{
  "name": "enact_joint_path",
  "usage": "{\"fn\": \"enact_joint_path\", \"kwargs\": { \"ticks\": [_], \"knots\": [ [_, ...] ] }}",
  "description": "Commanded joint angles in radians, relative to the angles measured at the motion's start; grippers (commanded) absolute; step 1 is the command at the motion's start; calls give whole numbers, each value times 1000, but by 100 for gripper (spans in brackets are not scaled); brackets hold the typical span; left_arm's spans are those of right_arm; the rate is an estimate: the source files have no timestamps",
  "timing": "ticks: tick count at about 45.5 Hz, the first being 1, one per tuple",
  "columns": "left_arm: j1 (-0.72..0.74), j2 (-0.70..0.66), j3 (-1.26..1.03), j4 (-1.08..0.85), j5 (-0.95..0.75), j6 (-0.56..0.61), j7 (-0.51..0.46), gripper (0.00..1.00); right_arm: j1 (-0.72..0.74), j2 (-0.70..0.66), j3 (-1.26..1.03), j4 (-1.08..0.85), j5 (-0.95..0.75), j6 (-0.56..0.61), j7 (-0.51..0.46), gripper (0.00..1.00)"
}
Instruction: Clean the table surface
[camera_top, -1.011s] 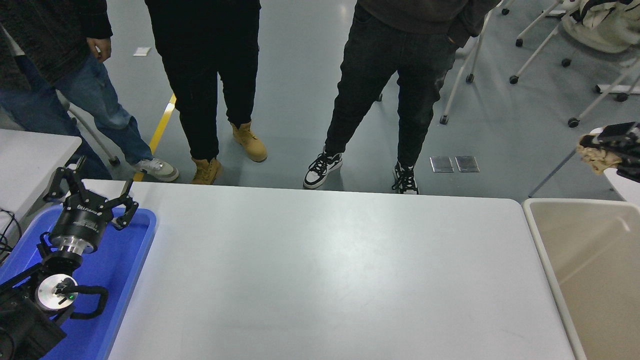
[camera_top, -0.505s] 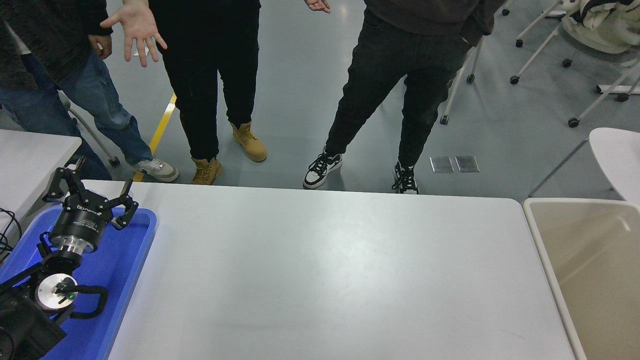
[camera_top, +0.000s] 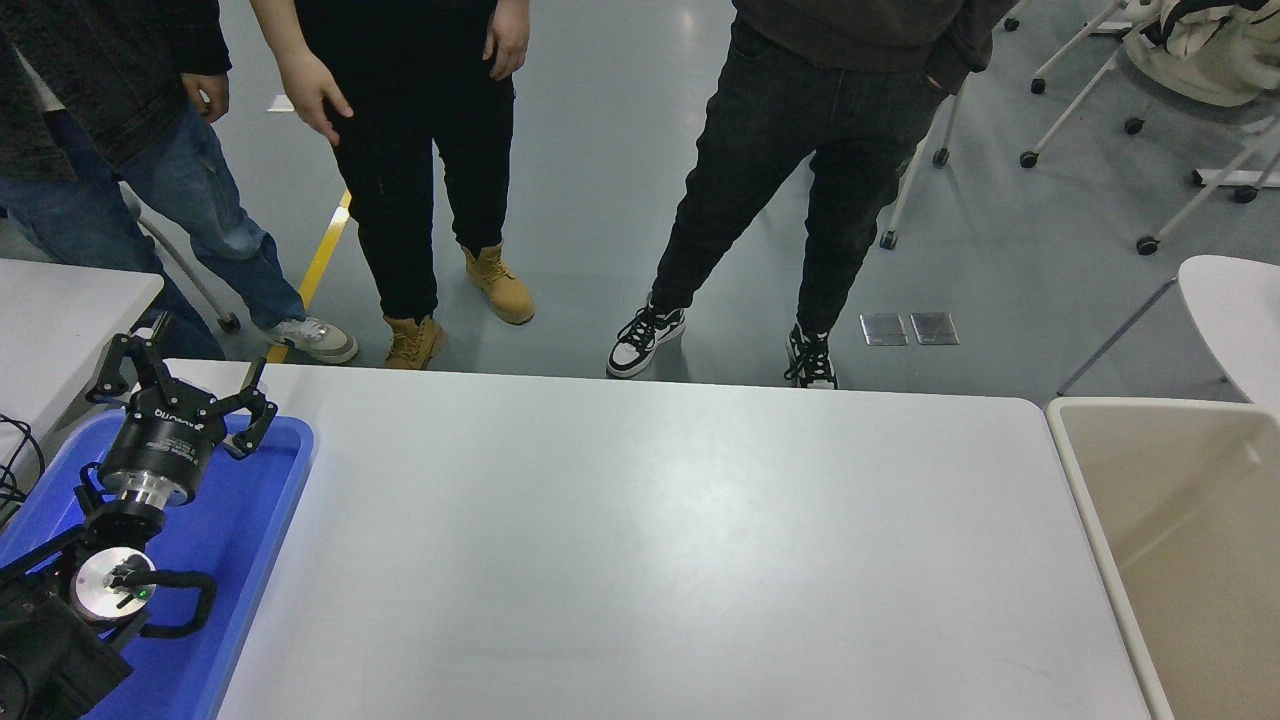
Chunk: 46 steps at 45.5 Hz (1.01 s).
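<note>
The large, smooth white rectangular tabletop with rounded corners (camera_top: 660, 540) fills the lower middle of the head view, running from the blue tray at its left end to the beige bin at its right end, with its far edge facing the people. Its surface is bare white with a soft sheen across the middle.

On the desk's left end lies a blue plastic tray with a raised rim (camera_top: 285, 480), its far right corner close to the desk's far edge. Above the tray, the left black gripper (camera_top: 180, 385) is parked, its fingers spread wide apart and grasping nothing; its black arm comes in from the lower left corner. The right arm is out of sight.

Just off the desk's right edge stands a beige plastic bin with a pale rim (camera_top: 1090, 520), open at the top. Beyond the left end, a smaller white table (camera_top: 60, 320) shows partly at the picture's left edge.

Past the far edge, three people stand on the grey floor: one in blue jeans and white shoes (camera_top: 200, 220), one in black trousers and tan boots (camera_top: 430, 180), one in black trousers and black-and-white sneakers (camera_top: 780, 180). White chair legs on castors (camera_top: 1080, 90) stand at the upper right.
</note>
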Motion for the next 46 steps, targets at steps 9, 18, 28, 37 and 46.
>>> {"fn": "enact_joint_path", "kwargs": {
  "ticks": [9,18,28,37,46],
  "knots": [
    [0,0,0,0,0,0,0,100,-151,124,109,-7,26,-53,-27,0],
    [0,0,0,0,0,0,0,100,-183,177,117,-5,28,-67,-24,0],
    [0,0,0,0,0,0,0,100,-188,190,114,-5,25,-67,-24,0],
    [0,0,0,0,0,0,0,100,-198,200,100,-5,16,-78,-21,26],
    [0,0,0,0,0,0,0,100,-198,201,101,-2,16,-82,-21,83]
  ]
}}
